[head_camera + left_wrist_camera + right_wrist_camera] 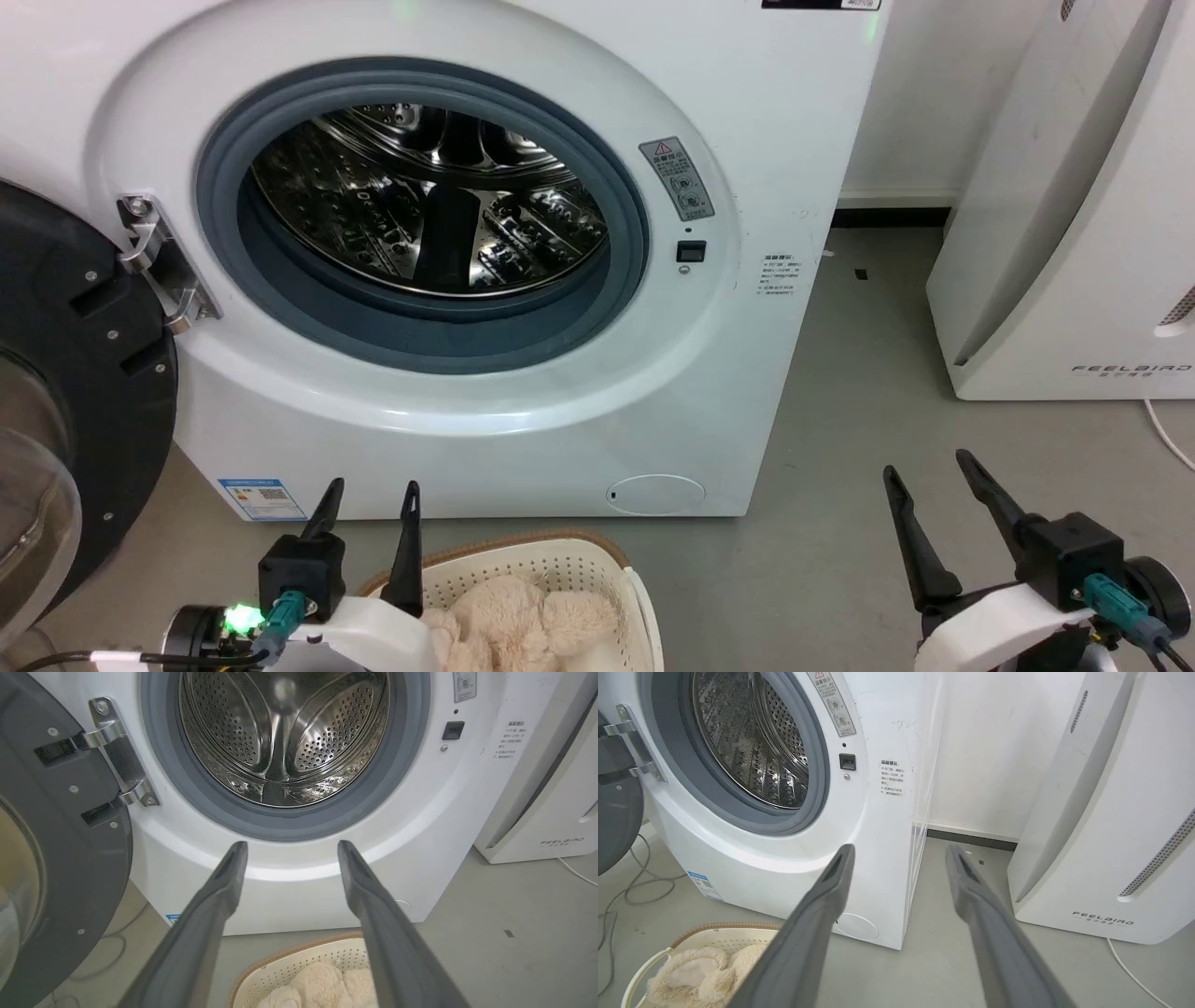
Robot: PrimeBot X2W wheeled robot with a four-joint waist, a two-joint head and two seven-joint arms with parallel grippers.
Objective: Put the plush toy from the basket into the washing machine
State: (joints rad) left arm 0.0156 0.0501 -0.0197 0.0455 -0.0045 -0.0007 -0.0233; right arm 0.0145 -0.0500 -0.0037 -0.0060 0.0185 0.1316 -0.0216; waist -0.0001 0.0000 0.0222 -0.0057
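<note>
The shaggy beige plush toy [523,616] lies inside the cream perforated basket [560,560] on the floor before the white washing machine [766,112]. Its porthole stands uncovered, showing the steel drum [429,196], and the dark door [65,392] hangs swung out to the left. My left gripper [372,487] is open, held well above the basket and pointing forward at the washer, with nothing between its fingers. My right gripper [929,459] is open over bare floor to the right. The left wrist view shows the toy [322,984] in the basket [280,963] below my open fingers [229,877]; the right wrist view shows the toy [700,970] at lower left.
A white FEELBIRD appliance [1074,233] with a slanted front stands to the right of the washer, a white cable [1167,439] trailing from it. Grey cables [635,891] lie on the floor at the washer's left. Grey floor [840,523] runs between the two machines.
</note>
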